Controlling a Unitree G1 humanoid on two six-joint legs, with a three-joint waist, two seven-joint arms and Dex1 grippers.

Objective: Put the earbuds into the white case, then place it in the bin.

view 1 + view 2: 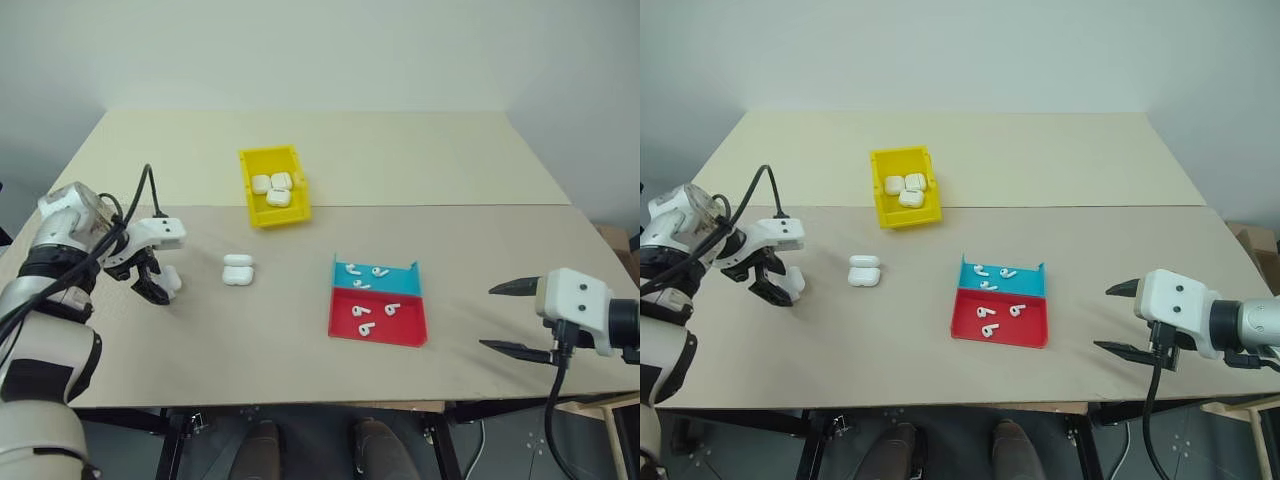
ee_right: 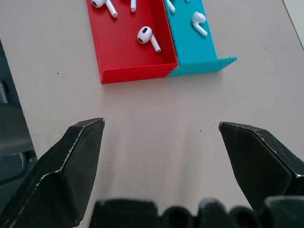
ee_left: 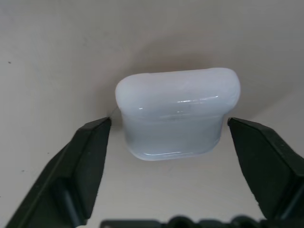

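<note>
At the table's left, a white case (image 1: 171,280) lies on the surface with my left gripper (image 1: 160,284) pointing down over it. In the left wrist view the case (image 3: 175,114) sits between the two black fingers (image 3: 90,147), and a gap shows on each side, so the gripper is open. A second white case (image 1: 238,270) lies nearer the middle. Several earbuds (image 1: 362,311) lie in the red and teal tray (image 1: 405,328). The yellow bin (image 1: 250,192) at the back holds three white cases (image 1: 272,187). My right gripper (image 1: 488,317) hovers open and empty to the right of the tray.
The tray's near red wall (image 2: 135,73) stands a short way ahead of my right gripper's fingers (image 2: 83,152). Bare tabletop lies between the tray and the second case. The table's front edge runs close below both arms.
</note>
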